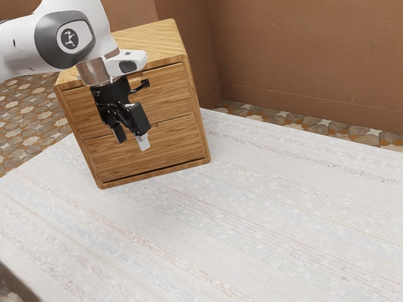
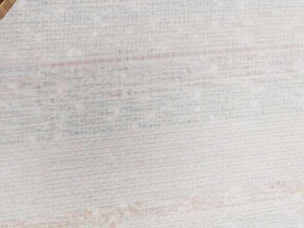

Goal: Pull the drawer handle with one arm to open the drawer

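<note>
A wooden cabinet (image 1: 135, 44) with two drawer fronts stands on a pale woven tabletop at the exterior view's upper left. The upper drawer (image 1: 167, 94) has a black handle (image 1: 141, 85), partly covered by my hand. Both drawer fronts sit flush with the cabinet. My black gripper (image 1: 131, 138) hangs in front of the cabinet, over the seam between the two drawers, and points down. Its fingers (image 1: 143, 142) stand apart with nothing between them, below the handle. In the wrist view a sliver of the cabinet's wooden corner (image 2: 3, 9) shows at the edge, above the tabletop.
The pale woven tabletop extends in front of the cabinet and appears as a weave (image 2: 152, 118) under my hand. Brown walls (image 1: 302, 50) close off the back. Patterned tiles (image 1: 25, 119) lie beside the cabinet.
</note>
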### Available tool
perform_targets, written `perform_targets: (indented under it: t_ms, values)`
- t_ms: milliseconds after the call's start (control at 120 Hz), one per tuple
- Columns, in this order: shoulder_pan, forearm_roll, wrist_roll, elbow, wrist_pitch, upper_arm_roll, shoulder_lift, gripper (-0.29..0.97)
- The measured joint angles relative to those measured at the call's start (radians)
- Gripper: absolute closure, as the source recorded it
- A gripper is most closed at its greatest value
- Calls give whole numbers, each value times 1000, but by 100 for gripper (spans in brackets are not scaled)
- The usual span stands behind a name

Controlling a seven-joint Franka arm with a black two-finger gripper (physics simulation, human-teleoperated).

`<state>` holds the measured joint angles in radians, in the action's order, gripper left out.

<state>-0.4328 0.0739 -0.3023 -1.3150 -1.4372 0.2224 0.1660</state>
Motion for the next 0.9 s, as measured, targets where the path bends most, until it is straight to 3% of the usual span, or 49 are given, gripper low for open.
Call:
perform_targets:
  t_ms: [367, 433, 567, 900]
  values:
    - [0, 2, 1, 5, 1, -2, -3, 0]
    - [-5, -4, -7, 53, 7, -3, -88, 0]
    - [4, -18, -202, 86, 14, 11, -199, 0]
    - [128, -68, -595, 78, -12, 21, -140, 0]
